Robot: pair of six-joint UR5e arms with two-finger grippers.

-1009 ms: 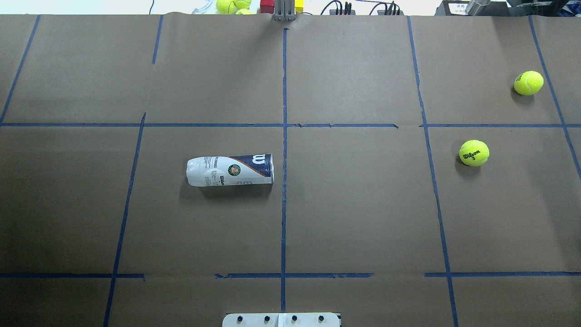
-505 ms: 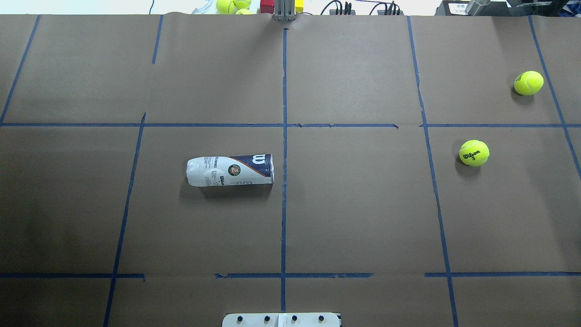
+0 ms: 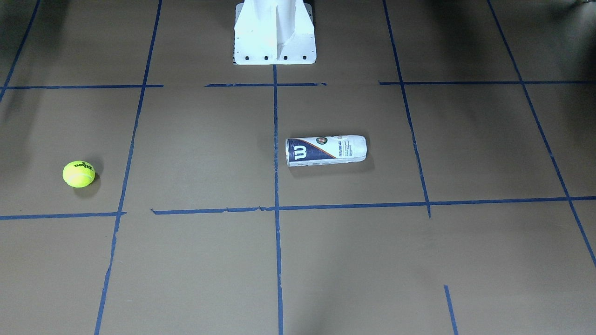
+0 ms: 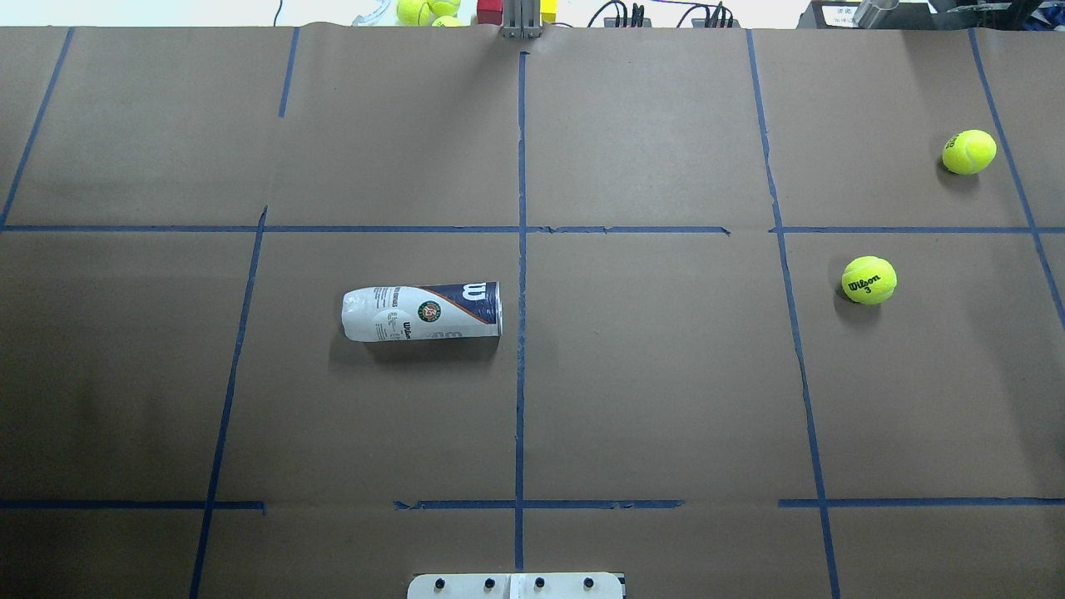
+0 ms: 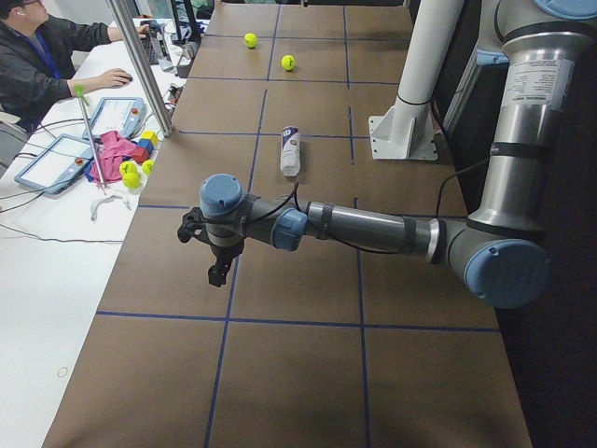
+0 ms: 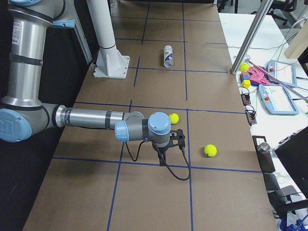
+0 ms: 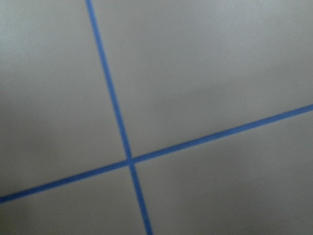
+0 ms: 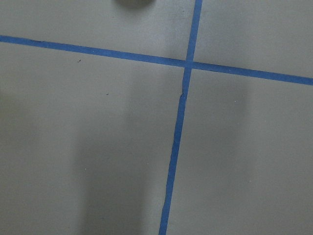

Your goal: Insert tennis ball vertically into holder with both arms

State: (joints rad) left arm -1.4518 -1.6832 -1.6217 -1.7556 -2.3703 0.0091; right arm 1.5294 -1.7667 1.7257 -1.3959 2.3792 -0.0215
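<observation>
Status: your left gripper [image 5: 215, 273] hangs over the table [image 5: 308, 373], well apart from the holder [image 4: 422, 312], which lies on its side just left of the centre tape line [image 4: 521, 274]. Your right gripper [image 6: 162, 155] hangs near the tennis ball [image 4: 869, 280] marked "3"; a second ball [image 4: 969, 151] sits farther from the robot. From side views alone you can tell that both grippers are spread.

Two fuzzy neon yellow-green tennis balls [image 4: 869, 280] [image 4: 969, 151] are counted on the brown-papered bench [image 4: 649, 399]. One clear plastic cylindrical can with a white and navy label [image 4: 422, 312] is counted. Two grey-silver jointed arms are seen, the left arm [image 5: 373, 224] and the right arm [image 6: 91, 118], each ending in one black claw: the left claw [image 5: 215, 273], the right claw [image 6: 161, 158]. One white metal pedestal [image 3: 274, 32] is counted.
</observation>
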